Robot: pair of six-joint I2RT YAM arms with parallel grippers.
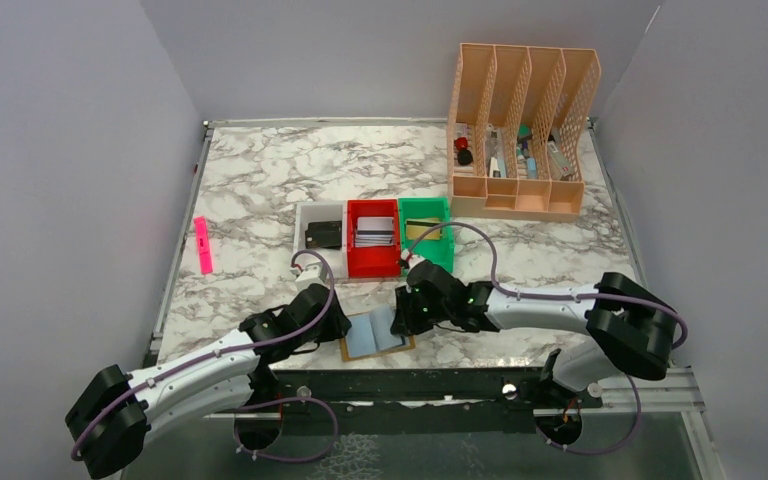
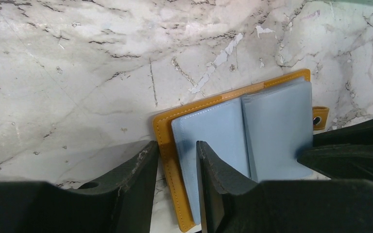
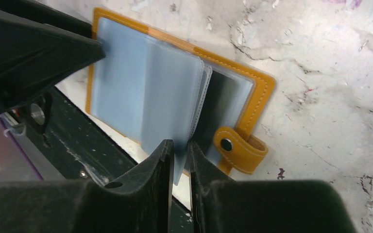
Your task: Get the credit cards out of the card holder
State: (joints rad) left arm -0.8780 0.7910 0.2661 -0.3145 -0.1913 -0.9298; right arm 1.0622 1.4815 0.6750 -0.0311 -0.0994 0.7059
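Right wrist: open card holder [image 3: 126, 82]

Left wrist view: my left gripper [image 2: 176, 145] covers the near edge of the card holder [image 2: 277, 131], which the picture's bottom cuts off. Right wrist view: my right gripper [image 3: 179, 144] hides part of that edge. Top view: the items in the rack [image 1: 520, 110] at the far right corner of the table [image 1: 260, 170] are too small to name.

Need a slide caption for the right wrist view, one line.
Right gripper, jaws part open around a clear plastic sleeve of the open tan stitched card holder on the marble table.
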